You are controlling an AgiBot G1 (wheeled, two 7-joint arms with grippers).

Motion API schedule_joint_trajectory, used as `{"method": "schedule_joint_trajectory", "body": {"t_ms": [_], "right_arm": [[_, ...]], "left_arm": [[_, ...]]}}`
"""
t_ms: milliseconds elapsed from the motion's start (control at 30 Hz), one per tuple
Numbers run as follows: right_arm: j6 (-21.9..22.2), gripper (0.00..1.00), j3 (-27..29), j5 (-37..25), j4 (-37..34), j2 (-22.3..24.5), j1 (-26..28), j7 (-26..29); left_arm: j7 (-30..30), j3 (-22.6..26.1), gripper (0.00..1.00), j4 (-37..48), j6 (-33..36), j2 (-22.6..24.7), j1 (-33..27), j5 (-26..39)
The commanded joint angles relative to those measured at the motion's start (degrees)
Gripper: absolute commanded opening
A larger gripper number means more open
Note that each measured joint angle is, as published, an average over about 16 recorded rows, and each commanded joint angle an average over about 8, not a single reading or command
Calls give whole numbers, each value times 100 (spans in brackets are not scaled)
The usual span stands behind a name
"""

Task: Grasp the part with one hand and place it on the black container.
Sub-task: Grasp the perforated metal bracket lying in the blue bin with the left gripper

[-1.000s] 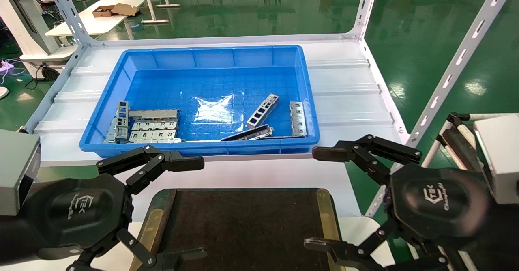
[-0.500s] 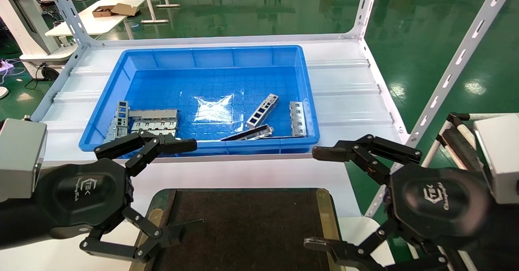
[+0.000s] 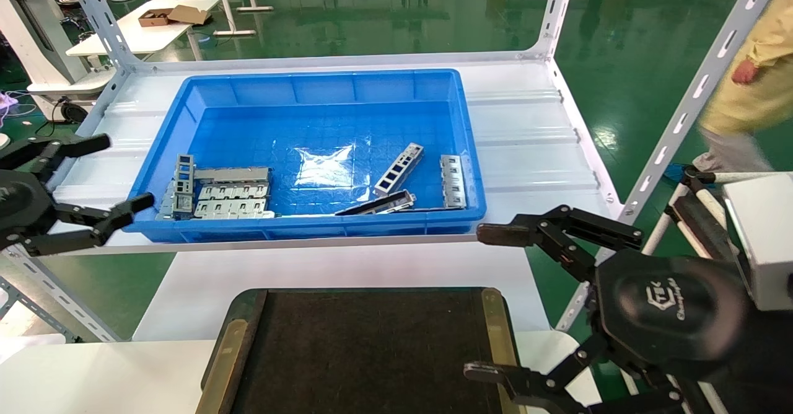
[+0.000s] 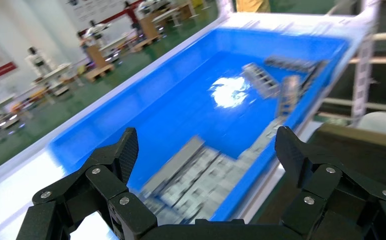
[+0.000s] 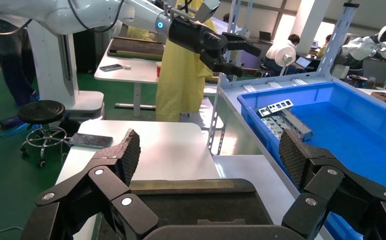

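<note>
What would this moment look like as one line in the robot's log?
left gripper: open, beside blue bin | right gripper: open, parked by black tray | metal strip: in bin, untouched

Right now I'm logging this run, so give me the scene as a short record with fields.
left gripper: open, empty, beside the blue bin's left end
right gripper: open, empty, over the black container's right edge
part: lying in the bin, untouched
black container: nothing on it
other metal pieces: some in the bin's left corner, others toward its right end

White shelf (image 3: 526,135), blue bin (image 3: 322,85) on it
</note>
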Motion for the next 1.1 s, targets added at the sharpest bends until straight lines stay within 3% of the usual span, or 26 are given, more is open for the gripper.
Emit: {"method": "schedule_joint_trajectory", "body": {"t_ms": [33,1100], "right_arm": [[1,100,0,0,0,0,0,0],[0,100,0,1,-1,0,0,-1]], "left_arm": [[125,55,100,57,172,84,-186,59],[215,24,100,462,36,42,-176,79]]}}
